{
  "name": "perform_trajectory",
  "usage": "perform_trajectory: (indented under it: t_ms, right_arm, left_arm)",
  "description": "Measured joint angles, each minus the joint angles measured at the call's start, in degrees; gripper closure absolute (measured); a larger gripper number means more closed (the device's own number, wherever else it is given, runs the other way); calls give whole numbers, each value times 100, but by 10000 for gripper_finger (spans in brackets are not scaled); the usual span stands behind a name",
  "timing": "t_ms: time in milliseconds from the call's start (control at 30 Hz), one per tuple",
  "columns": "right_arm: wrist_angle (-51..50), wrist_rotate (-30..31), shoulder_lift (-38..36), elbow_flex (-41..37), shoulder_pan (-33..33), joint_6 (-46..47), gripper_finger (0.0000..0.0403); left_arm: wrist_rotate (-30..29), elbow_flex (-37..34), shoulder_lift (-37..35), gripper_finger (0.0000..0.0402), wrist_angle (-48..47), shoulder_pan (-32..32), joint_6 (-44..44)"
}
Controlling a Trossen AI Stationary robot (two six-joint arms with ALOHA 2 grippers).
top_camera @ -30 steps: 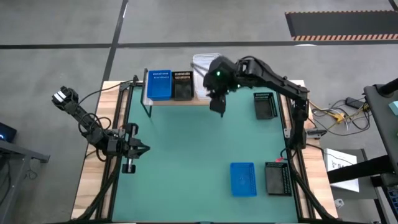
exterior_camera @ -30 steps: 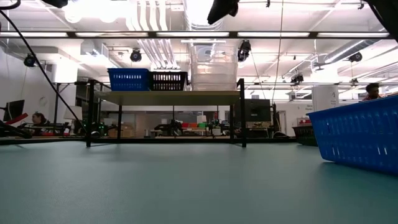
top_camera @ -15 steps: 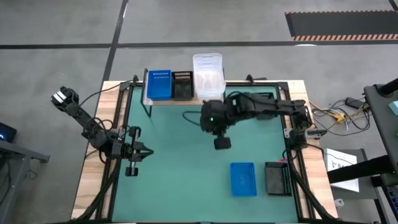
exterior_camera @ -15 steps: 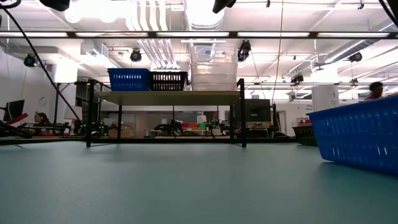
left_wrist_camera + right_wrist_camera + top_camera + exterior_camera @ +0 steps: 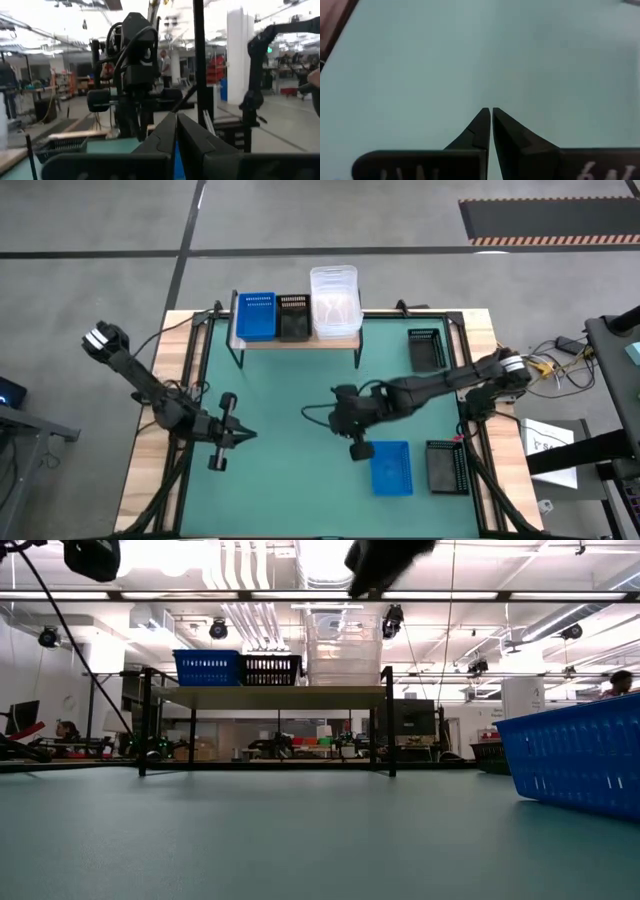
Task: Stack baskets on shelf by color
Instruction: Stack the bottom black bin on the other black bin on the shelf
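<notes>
Green-matted surface (image 5: pixel 300 480) carries the wood-plank shelf w/ black metal legs (image 5: pixel 297 340) at 12 o'clock; on it a blue plastic basket (image 5: pixel 256 315), black mesh basket (image 5: pixel 293 316), clear baskets (image 5: pixel 334 302). Right gripper (image 5: pixel 343 418) near centre, jaws pressed together, empty, w/ another blue basket (image 5: pixel 391 467) at its 4 o'clock. Left gripper (image 5: pixel 243 436) at 9 o'clock, jaws together.

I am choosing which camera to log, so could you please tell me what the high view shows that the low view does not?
Only the high view shows the nearer black basket on the mat, and both shut end effectors, left and right. Only the low view shows the room beyond the table. Both show the shelf with its blue, black and clear baskets, and the blue basket on the mat.
</notes>
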Motion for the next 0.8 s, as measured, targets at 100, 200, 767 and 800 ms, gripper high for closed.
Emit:
perform_trajectory:
  t_ms: [100, 200, 767, 800]
  right_arm:
    - [984, 19, -319, -1012, 153, 401, 390]
    - [1442, 45, -646, -1807, 264, 1081, 390]
    - [-825, 700, -2652, -3220, 2237, 5711, 390]
    - [-945, 648, -2634, -3148, 2467, 5797, 390]
  left_arm:
    - [2, 84, 378, 402, 151, 4, -136]
    - [1, 171, 746, 402, 319, 4, -153]
    - [-55, 248, 1542, 402, 1503, 195, -99]
    - [-55, 248, 1515, 402, 1499, 192, -78]
